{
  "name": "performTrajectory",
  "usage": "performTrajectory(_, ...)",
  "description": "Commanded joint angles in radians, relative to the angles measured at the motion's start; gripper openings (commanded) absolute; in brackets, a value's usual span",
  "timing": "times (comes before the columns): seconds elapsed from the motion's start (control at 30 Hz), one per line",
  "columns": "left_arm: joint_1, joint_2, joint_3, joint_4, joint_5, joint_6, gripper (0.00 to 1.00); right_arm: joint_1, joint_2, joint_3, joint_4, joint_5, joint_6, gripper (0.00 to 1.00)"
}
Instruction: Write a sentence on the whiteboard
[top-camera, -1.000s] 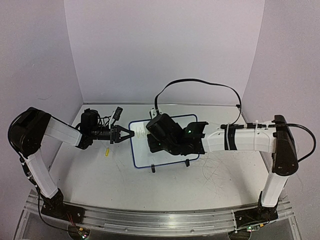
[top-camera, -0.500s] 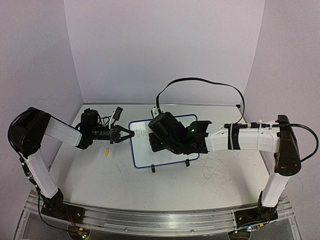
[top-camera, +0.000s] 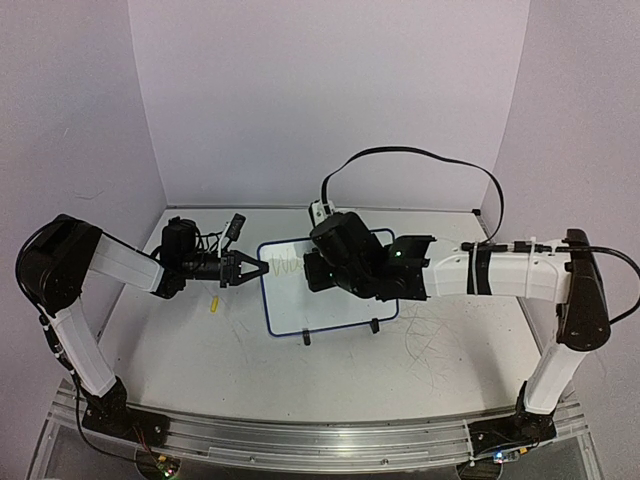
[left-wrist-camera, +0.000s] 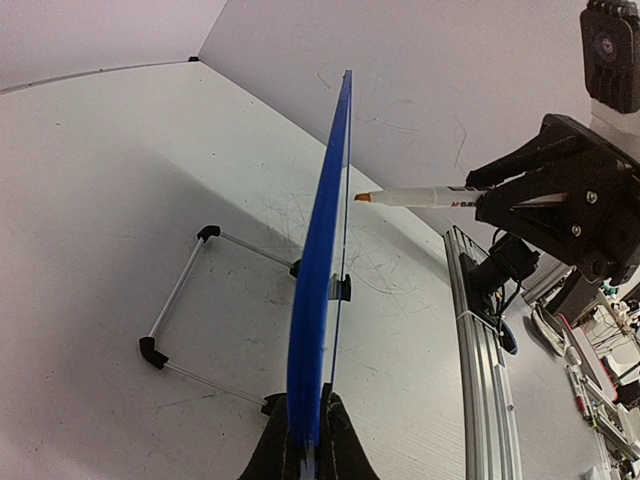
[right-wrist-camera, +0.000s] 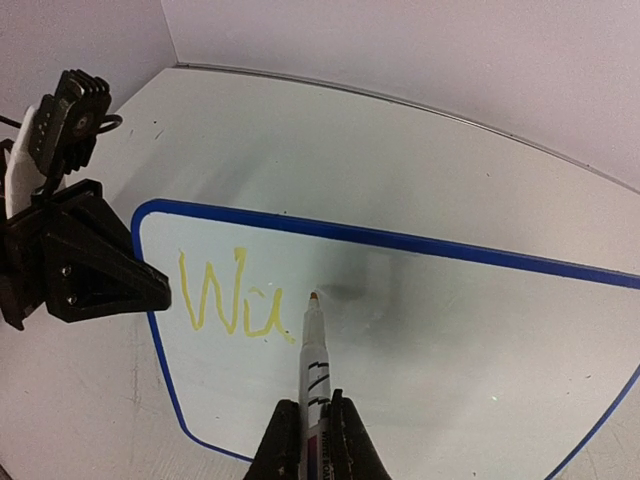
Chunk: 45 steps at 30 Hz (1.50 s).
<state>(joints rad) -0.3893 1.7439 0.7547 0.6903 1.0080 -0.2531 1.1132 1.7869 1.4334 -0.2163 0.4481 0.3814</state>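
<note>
One white tabletop (top-camera: 330, 385), scuffed with grey scratches.

One whiteboard (top-camera: 320, 308) on it, blue-framed, propped at a tilt on two black feet (top-camera: 307, 340). Sits between the two hands, the left at its left edge and the right above its upper middle.

Two hands, both closed. Left hand (top-camera: 258, 268) clamped on the board's left edge. In the left wrist view, the blue frame (left-wrist-camera: 320, 260) seen edge-on, pinched between both fingers (left-wrist-camera: 340, 450). Right hand (top-camera: 322, 264) over the white face, closed on one marker (right-wrist-camera: 313, 350). Barrel held between the two fingers (right-wrist-camera: 282, 440) at the bottom of the right wrist view.

Marker pointed toward the white face, its orange-yellow tip at the board's surface just right of the writing. Touching or just off it, cannot tell. Same marker visible from the left wrist (left-wrist-camera: 410, 197), level, tip right beside the board's face.

One start of the sentence (right-wrist-camera: 235, 295), yellow letters reading roughly "Wu". Placed in the board's upper left corner, near the left hand and between it and the marker tip.

One small yellow piece (top-camera: 215, 306) lying on the tabletop, left of the board, just below the left hand and apart from both.
</note>
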Motion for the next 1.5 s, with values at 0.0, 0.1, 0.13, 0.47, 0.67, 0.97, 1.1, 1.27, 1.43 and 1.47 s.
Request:
performTrajectory(0.0,0.009,0.000,-0.003,-0.057,-0.065,0.058,0.00,0.007,-0.046,-0.032,0.066,-0.021,-0.022,0.00)
performTrajectory(0.1,0.009,-0.001,-0.002,-0.060,-0.066,0.059,0.00,0.007,-0.052,-0.041,0.066,-0.011,-0.025,0.00)
performTrajectory(0.13,0.009,0.000,-0.002,-0.060,-0.067,0.060,0.00,0.007,-0.054,-0.042,0.066,-0.009,-0.024,0.00)
performTrajectory(0.47,0.009,0.002,0.001,-0.065,-0.069,0.061,0.00,0.007,-0.050,-0.038,0.068,-0.005,-0.033,0.00)
performTrajectory(0.67,0.009,0.000,0.000,-0.069,-0.071,0.061,0.00,0.007,-0.044,-0.029,0.069,-0.009,-0.043,0.00)
performTrajectory(0.97,0.008,0.000,0.002,-0.072,-0.071,0.062,0.00,0.003,-0.043,-0.027,0.065,0.026,-0.034,0.00)
performTrajectory(1.1,0.008,-0.003,0.001,-0.073,-0.072,0.064,0.00,0.002,-0.034,-0.026,0.061,0.033,-0.014,0.00)
performTrajectory(1.27,0.008,-0.003,0.000,-0.074,-0.072,0.066,0.00,0.002,-0.033,-0.019,0.061,0.025,-0.027,0.00)
performTrajectory(1.43,0.008,-0.007,0.001,-0.074,-0.073,0.067,0.00,0.003,-0.008,0.017,0.063,0.003,-0.048,0.00)
performTrajectory(1.47,0.009,-0.008,0.001,-0.074,-0.074,0.067,0.00,0.003,-0.003,0.021,0.063,0.003,-0.051,0.00)
